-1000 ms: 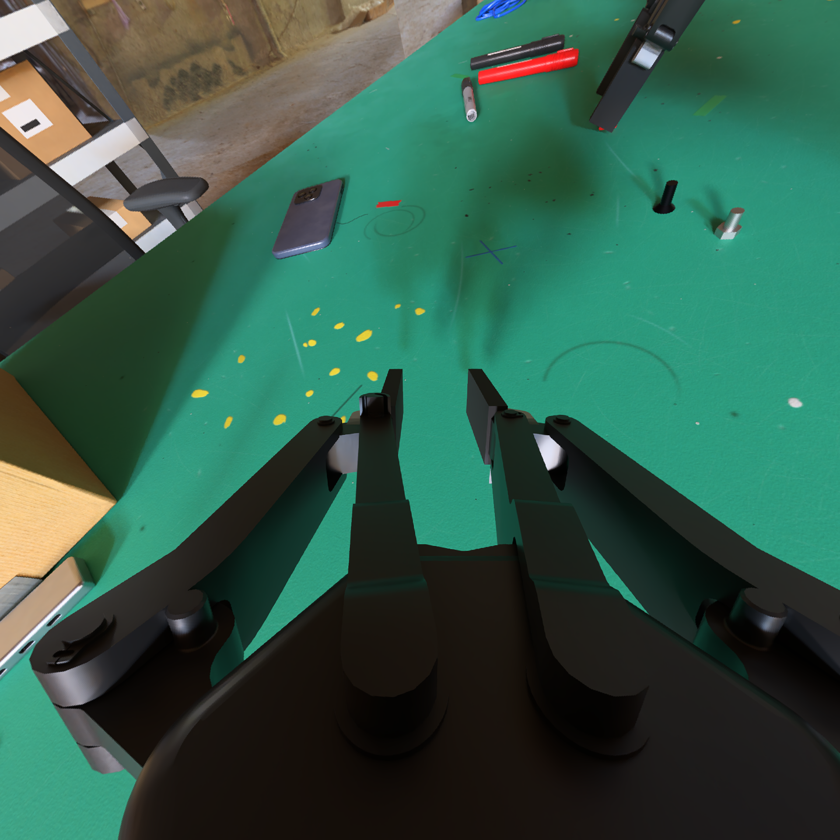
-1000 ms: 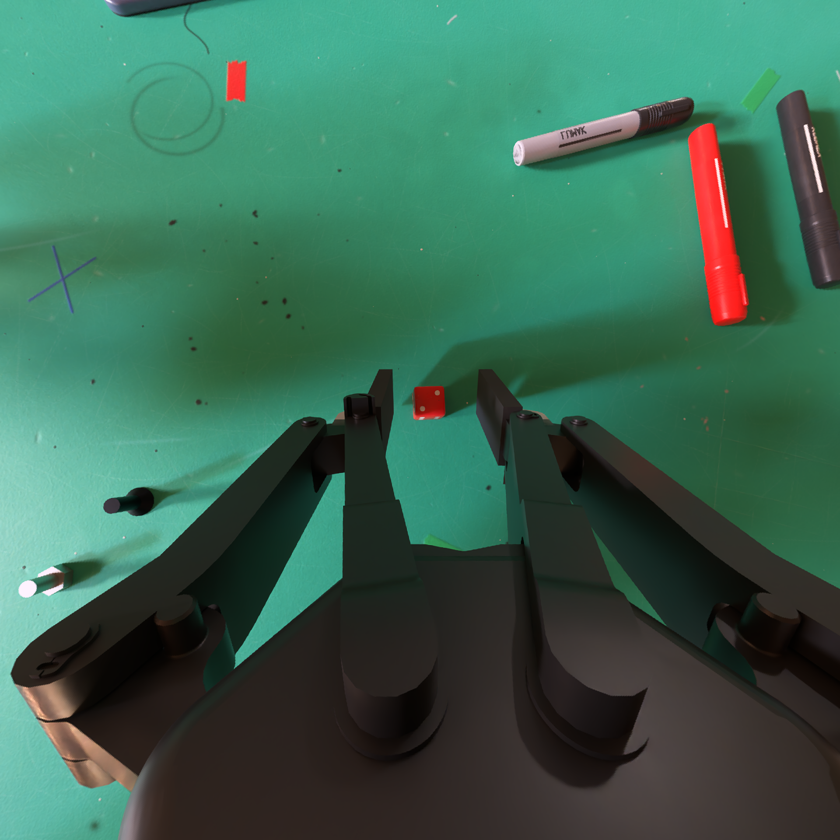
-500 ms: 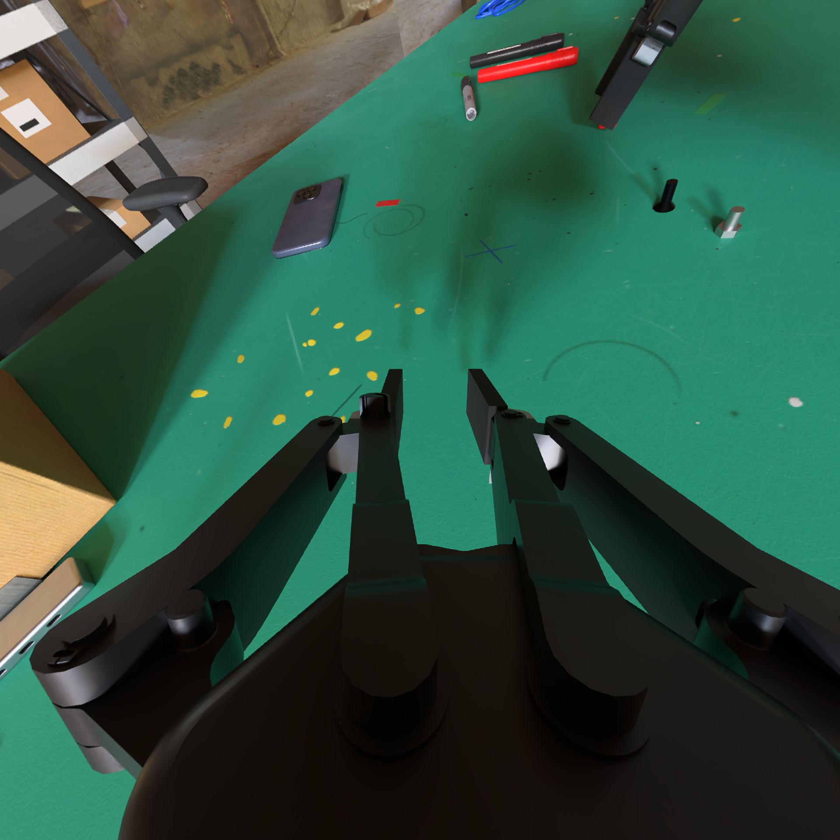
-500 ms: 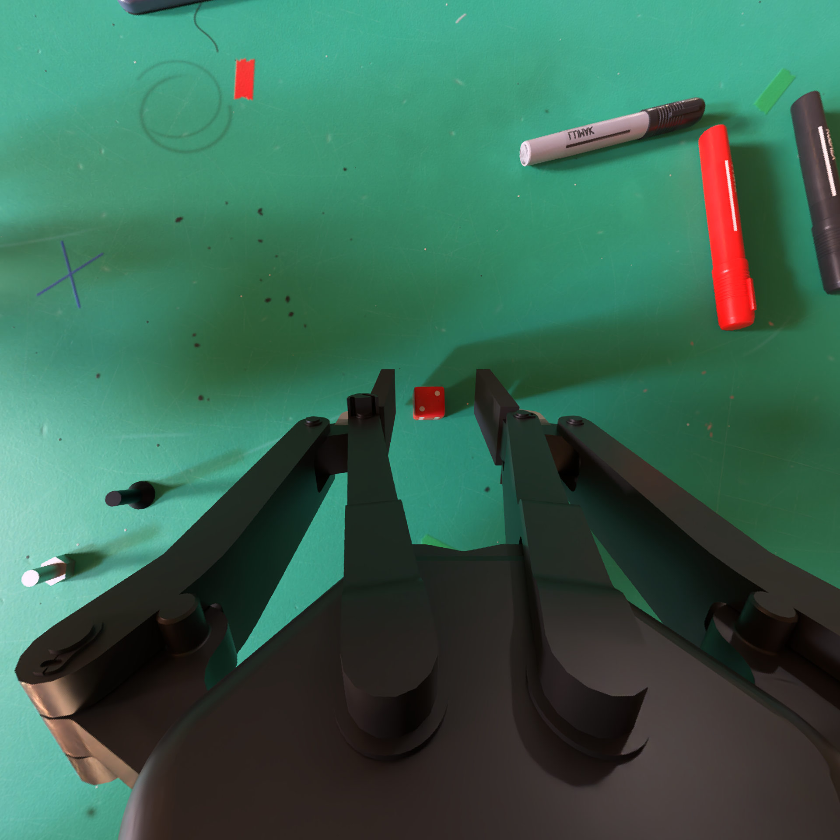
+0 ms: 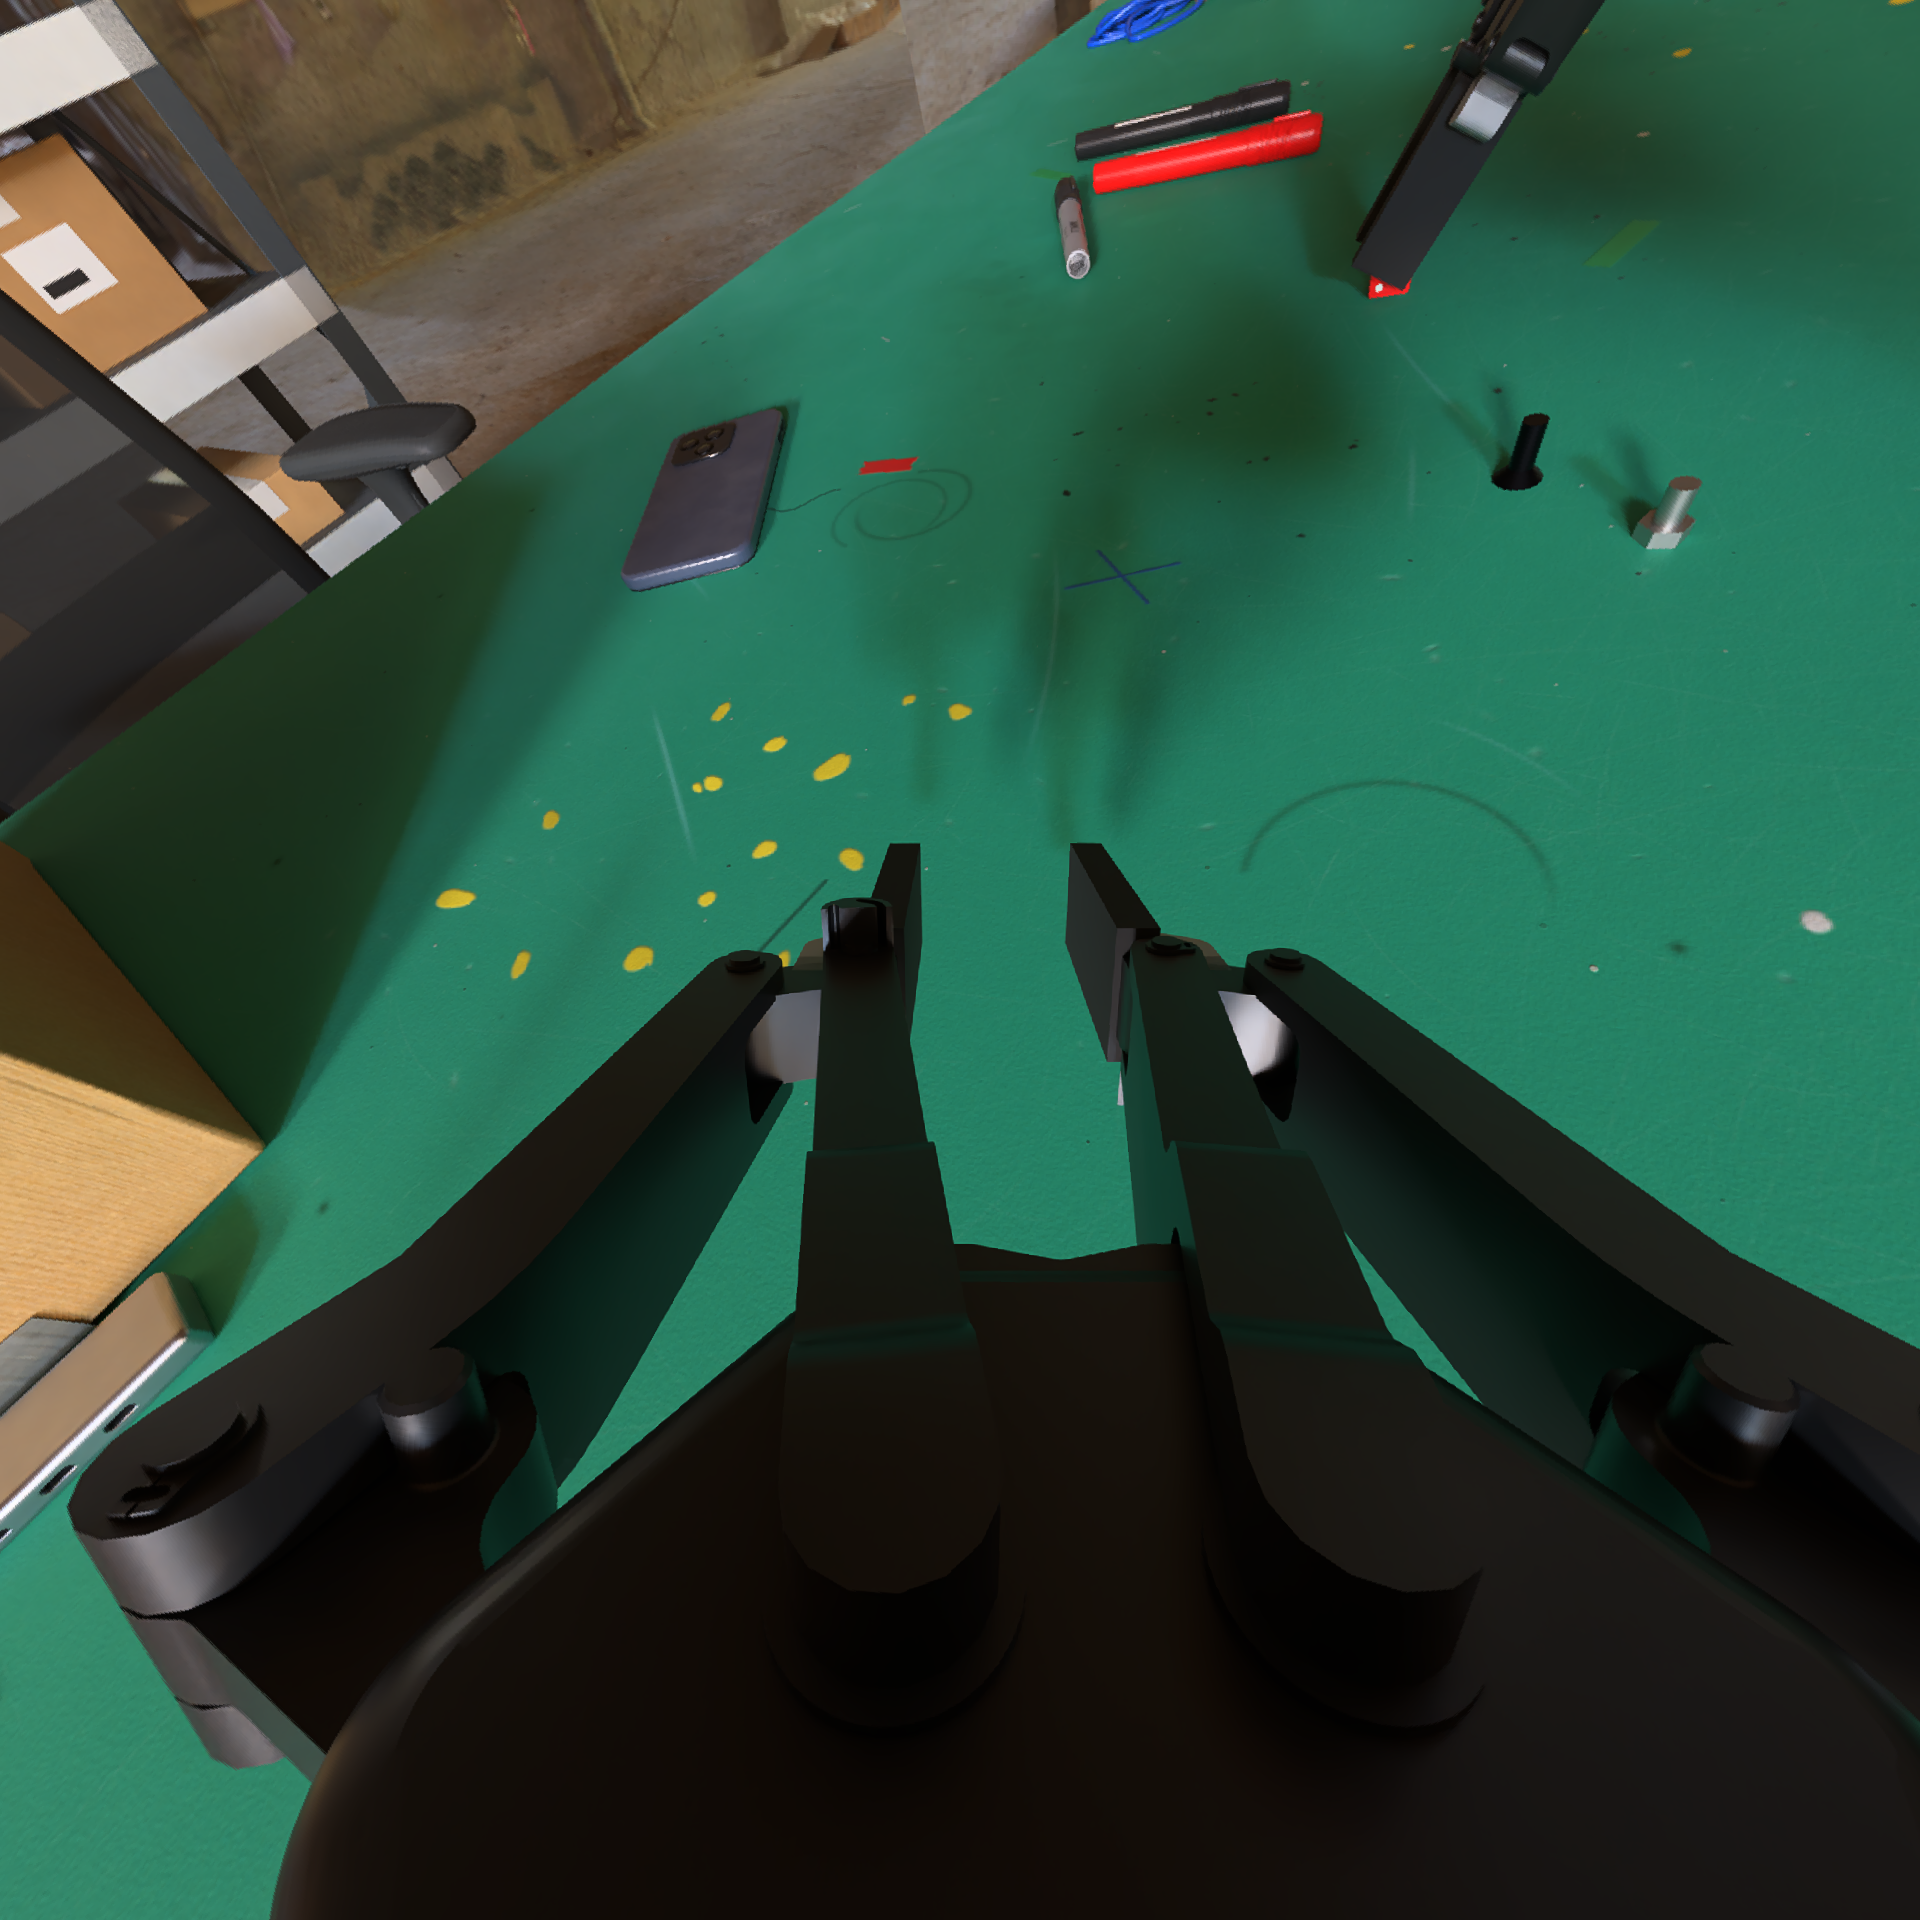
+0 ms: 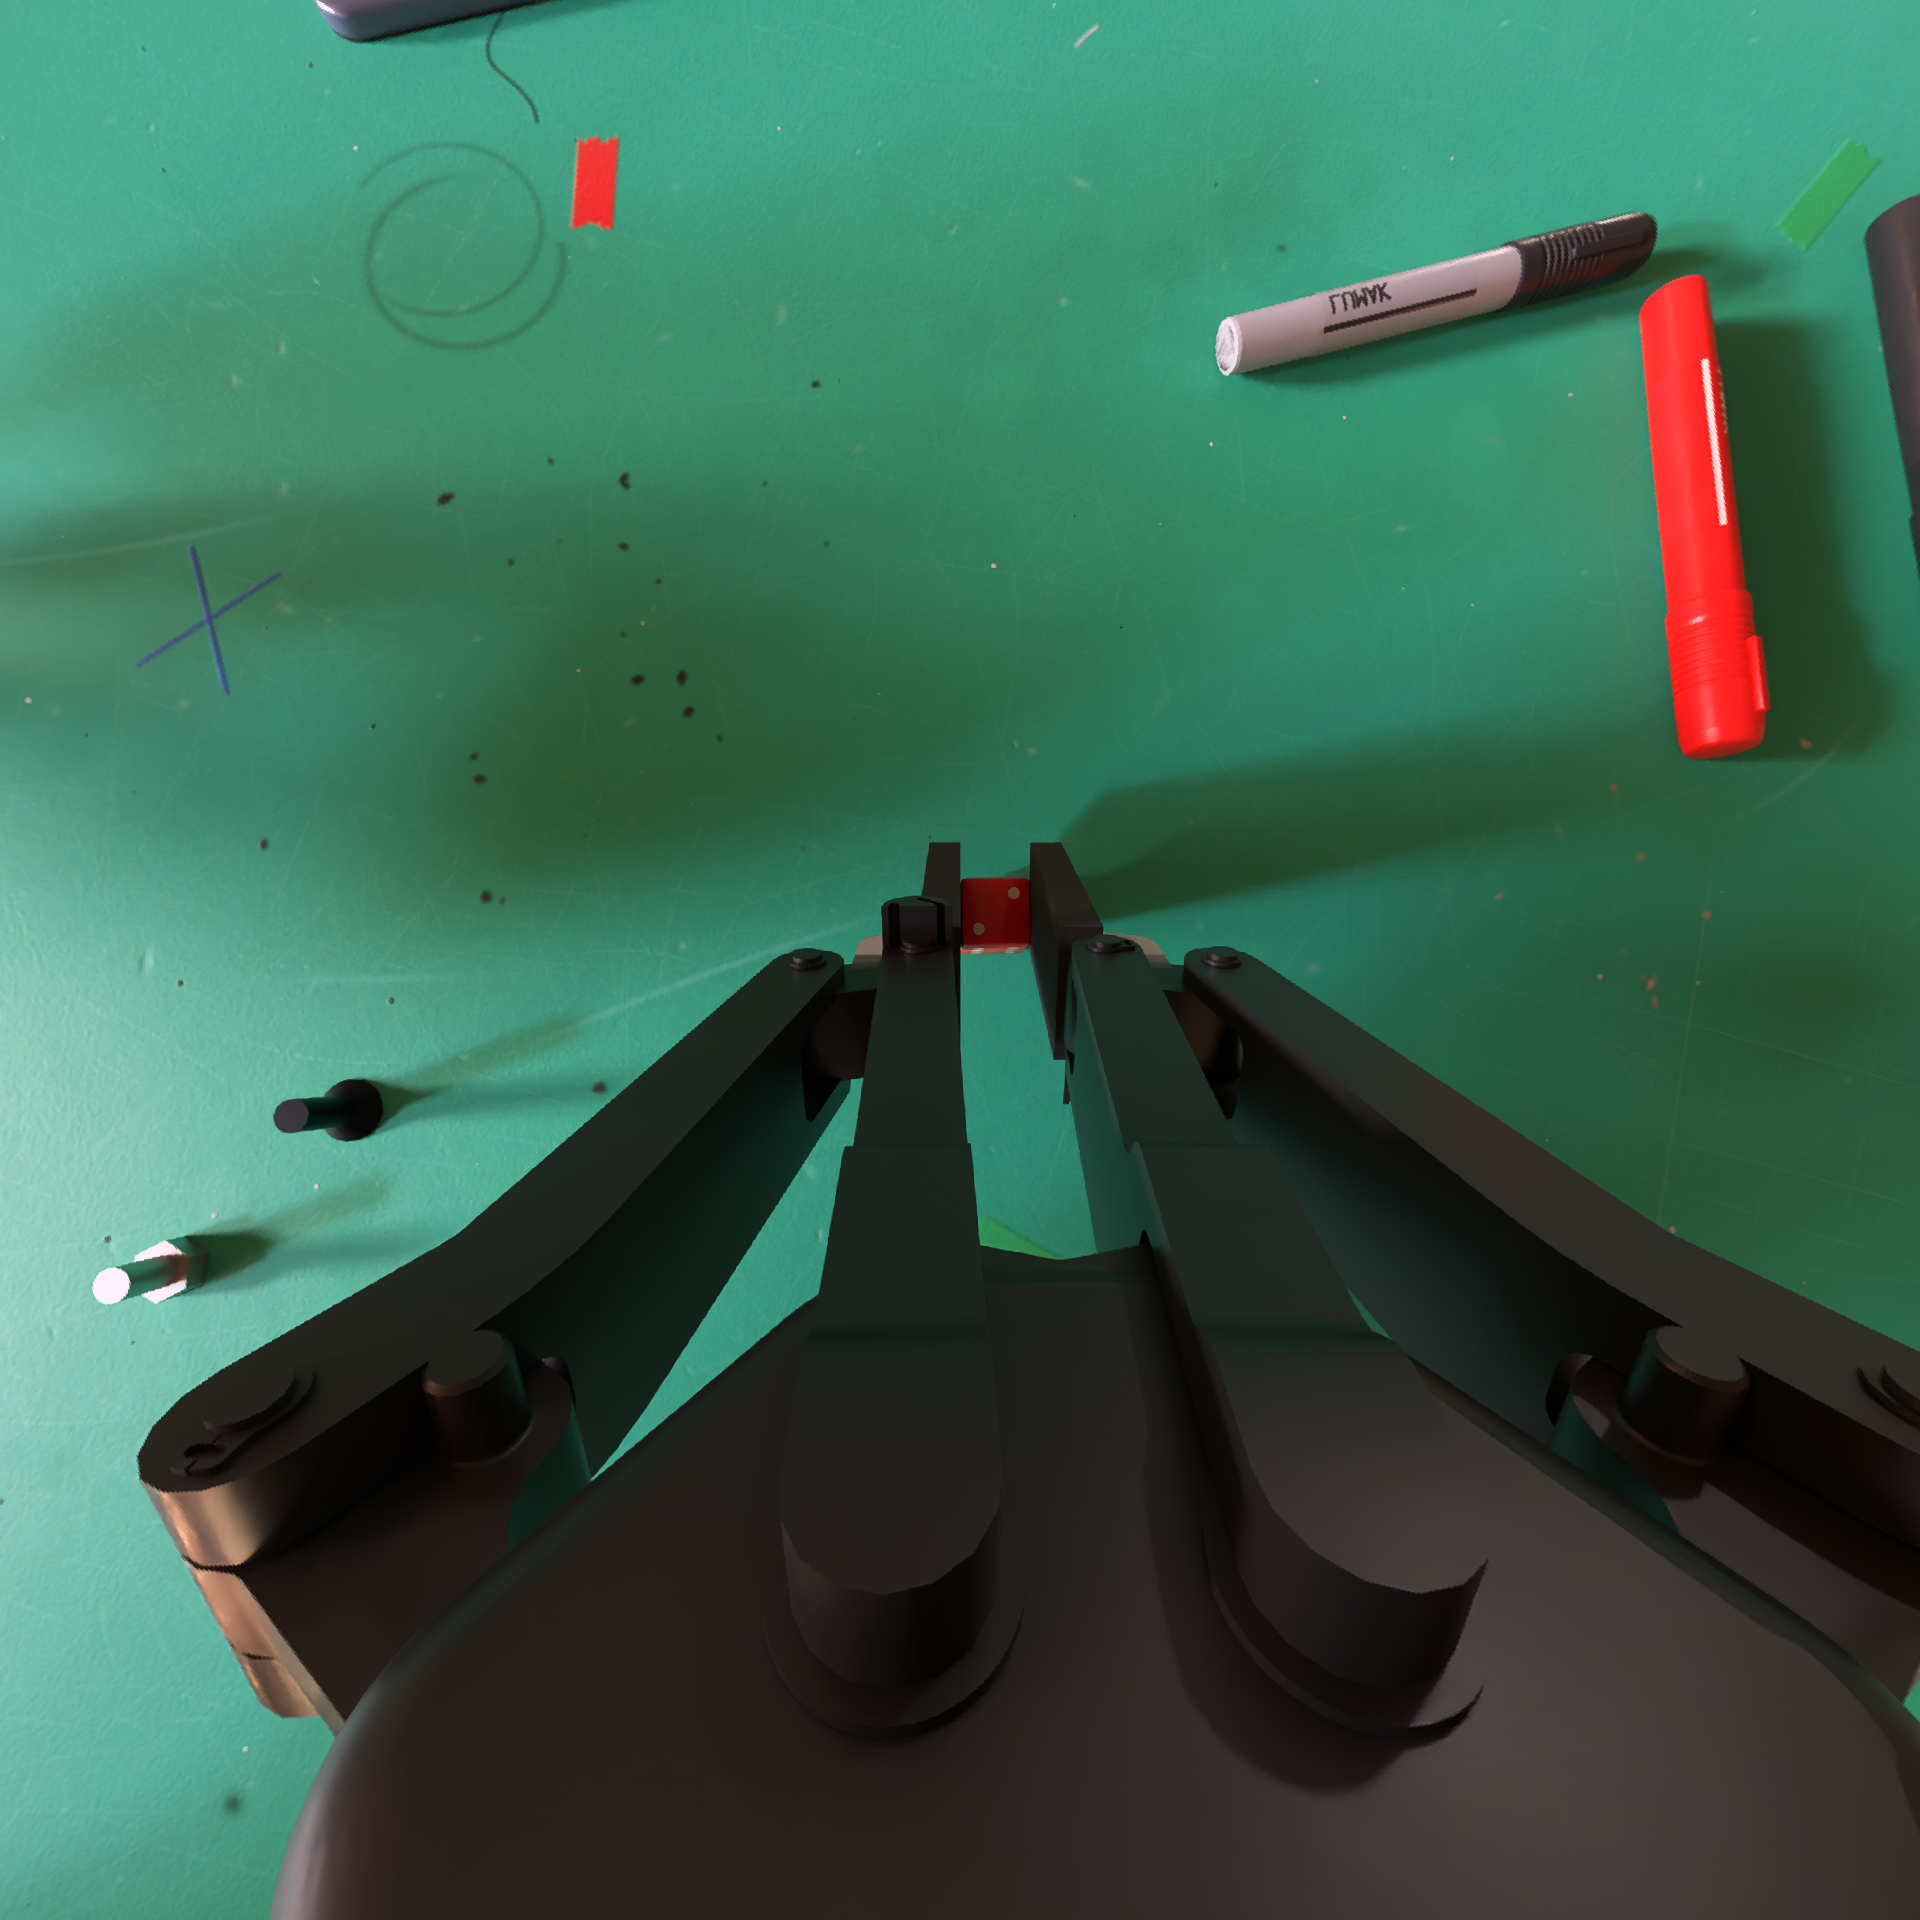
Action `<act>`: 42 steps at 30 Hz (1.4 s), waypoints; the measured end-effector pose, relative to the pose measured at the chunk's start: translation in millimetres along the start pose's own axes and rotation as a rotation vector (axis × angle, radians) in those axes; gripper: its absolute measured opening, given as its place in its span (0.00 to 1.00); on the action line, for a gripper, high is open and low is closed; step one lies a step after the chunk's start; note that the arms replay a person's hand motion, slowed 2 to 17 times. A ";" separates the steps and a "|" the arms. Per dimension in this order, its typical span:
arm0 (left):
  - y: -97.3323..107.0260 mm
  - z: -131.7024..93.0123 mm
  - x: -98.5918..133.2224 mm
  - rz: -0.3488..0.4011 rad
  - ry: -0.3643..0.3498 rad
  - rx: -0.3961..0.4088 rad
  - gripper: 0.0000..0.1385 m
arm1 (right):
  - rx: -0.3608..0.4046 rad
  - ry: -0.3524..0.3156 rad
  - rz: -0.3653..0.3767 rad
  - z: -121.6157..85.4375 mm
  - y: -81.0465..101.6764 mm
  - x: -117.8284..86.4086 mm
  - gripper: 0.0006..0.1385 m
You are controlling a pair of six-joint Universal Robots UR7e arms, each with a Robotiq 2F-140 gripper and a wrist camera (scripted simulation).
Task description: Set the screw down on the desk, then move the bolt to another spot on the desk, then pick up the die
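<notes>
Your right claw (image 6: 994,894) is clamped on the red die (image 6: 994,912): both fingers press its sides, and the die sits right between the tips, just above the green counter (image 6: 935,520). You can't tell if it's lifted clear or touching the surface. Off to the claw's left in the right wrist view, the black screw (image 6: 330,1112) stands on its head, shaft up, with the silver bolt (image 6: 156,1270) near it, also on its head. The two are apart from each other and well apart from the die. Farther out, a blue X mark (image 6: 208,620), then a grey marker (image 6: 1434,293) and a red marker (image 6: 1704,520) at the right, a red tape scrap (image 6: 594,182) beside a pencilled spiral at the far left.

Your left claw (image 5: 994,883) hangs over bare counter with fingers spread, holding nothing. Past it are yellow paint specks (image 5: 769,790), then a phone (image 5: 707,499) lying face down. The screw (image 5: 1522,452) and bolt (image 5: 1665,514) show far right, and the right claw's fingers (image 5: 1444,156) come down onto the die (image 5: 1387,288) at the back, next to the markers.
</notes>
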State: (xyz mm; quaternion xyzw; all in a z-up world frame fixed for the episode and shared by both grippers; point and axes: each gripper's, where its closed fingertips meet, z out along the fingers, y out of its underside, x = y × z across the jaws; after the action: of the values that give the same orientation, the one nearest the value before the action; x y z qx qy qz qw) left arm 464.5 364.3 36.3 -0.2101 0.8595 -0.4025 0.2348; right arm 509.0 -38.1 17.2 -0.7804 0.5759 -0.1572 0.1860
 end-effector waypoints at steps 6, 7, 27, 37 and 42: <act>0.0 0.0 0.0 -0.001 0.000 0.000 0.27 | 0.000 0.006 0.002 -0.6 0.6 1.8 0.13; 0.0 0.0 0.0 -0.001 0.000 0.000 0.27 | 0.000 0.010 0.002 -0.8 0.8 2.7 0.13; -0.2 -0.1 0.2 0.002 -0.001 0.001 0.28 | 0.042 -0.022 -0.013 -16.8 -1.3 -1.1 0.13; -0.1 0.1 0.3 0.003 0.000 0.000 0.28 | 0.085 -0.083 -0.022 -29.2 -3.7 -11.4 0.13; 0.0 0.1 0.3 0.003 0.000 0.000 0.28 | 0.103 -0.118 -0.030 -34.8 -4.2 -18.5 0.13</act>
State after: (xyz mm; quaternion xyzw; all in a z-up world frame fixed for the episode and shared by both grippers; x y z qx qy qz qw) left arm 464.3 364.0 36.2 -0.2090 0.8598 -0.4022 0.2352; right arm 491.3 -23.1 49.3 -0.7862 0.5433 -0.1431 0.2573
